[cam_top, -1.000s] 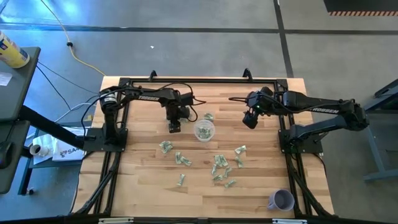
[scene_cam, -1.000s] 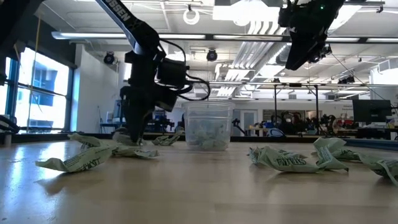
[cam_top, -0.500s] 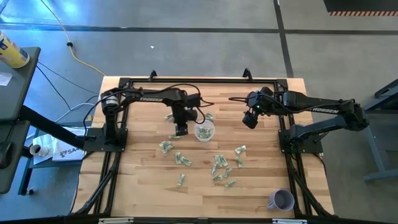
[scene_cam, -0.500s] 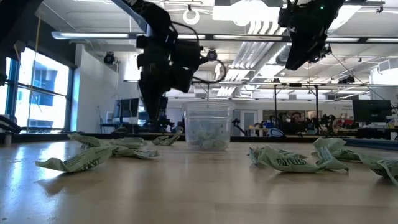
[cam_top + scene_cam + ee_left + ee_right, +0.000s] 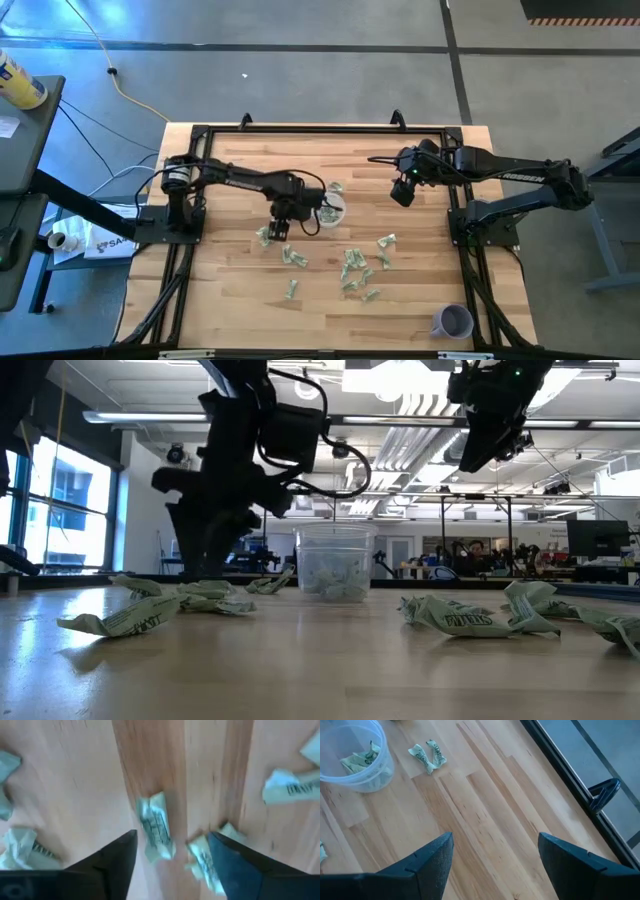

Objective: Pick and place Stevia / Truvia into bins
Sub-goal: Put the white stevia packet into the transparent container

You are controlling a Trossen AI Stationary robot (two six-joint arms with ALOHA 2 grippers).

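Where the clear cup (image 5: 330,208) stands on the wooden table (image 5: 230,300), all else is placed from it. Cup: upright, several green-and-white packets lying inside (image 5: 361,759). Left gripper (image 5: 280,228): just beside the cup on the left arm's side and a little toward the front edge, fingers spread wide, nothing held; one packet (image 5: 156,827) lies on the boards between the fingers, a second (image 5: 204,862) beside it. Loose packets (image 5: 355,268): scattered in front of the cup; one more pair (image 5: 427,754) just behind it. Right gripper (image 5: 402,192): raised, well off to the cup's right-arm side, fingers apart, empty. Lavender cup (image 5: 452,322): far front right corner, well apart from the clear cup.
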